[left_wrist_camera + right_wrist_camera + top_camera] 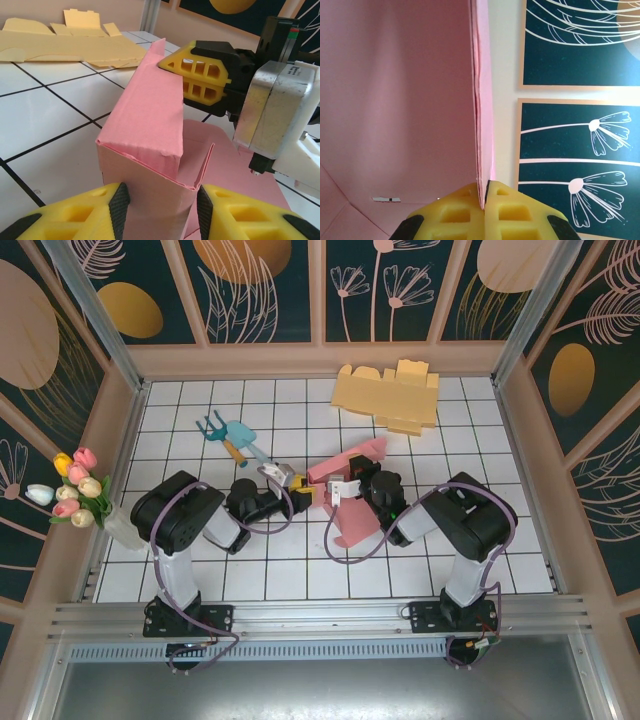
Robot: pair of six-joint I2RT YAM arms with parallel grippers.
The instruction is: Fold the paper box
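The pink paper box (pixel 356 526) sits half-formed at the centre of the white tiled surface (pixel 200 560), caught between the two arms. The left gripper (pixel 161 202) stands at a middling width with its black pads against either side of the box's near end. That looks meant to keep the body square and stop it sliding. The right gripper (pixel 484 195) is closed tight on the thin edge of a pink panel at about 2 o'clock from the left one, probably to steer that flap over.

The box is matte card with a faint grain. Its creases are sharp, one top panel is already bent down, and a notch gapes open beside it. The gripper fingers are yellow latticed plastic — stiff against such light card.

A flat yellow card blank (pixel 388 395) lies unfolded at 1 o'clock, and toy garden tools (pixel 232 438) lie at 10 o'clock — both well apart from the work.
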